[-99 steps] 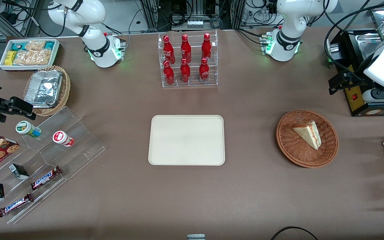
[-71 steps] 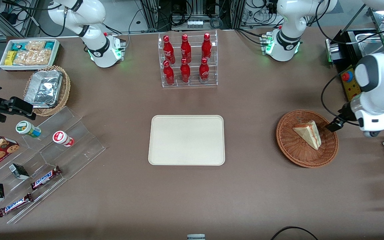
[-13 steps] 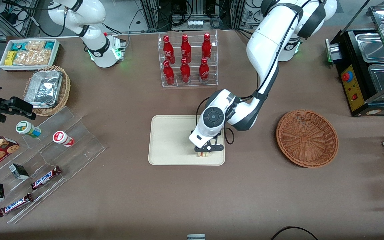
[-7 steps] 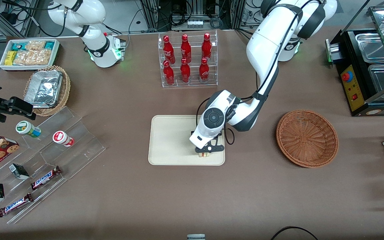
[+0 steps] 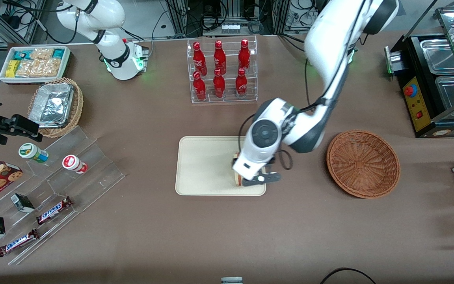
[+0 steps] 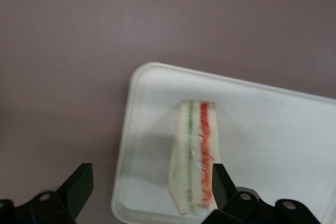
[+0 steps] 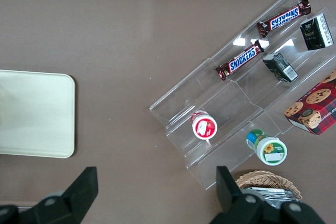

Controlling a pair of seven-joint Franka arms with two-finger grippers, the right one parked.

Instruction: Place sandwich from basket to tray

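The sandwich (image 6: 193, 157) stood on the tray (image 6: 273, 124), near a corner; the basket (image 5: 363, 163) held nothing; the pincer (image 6: 149, 190) hung above the sandwich, fingers spread and apart from it.

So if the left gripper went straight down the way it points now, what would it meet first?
Probably the clear-wrapped triangular sandwich lying on the cream rectangular tray; the open left gripper hangs just above it.

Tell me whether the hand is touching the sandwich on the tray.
Apart. The left wrist view shows the hand open above the tray, with the sandwich lying free between its fingers.
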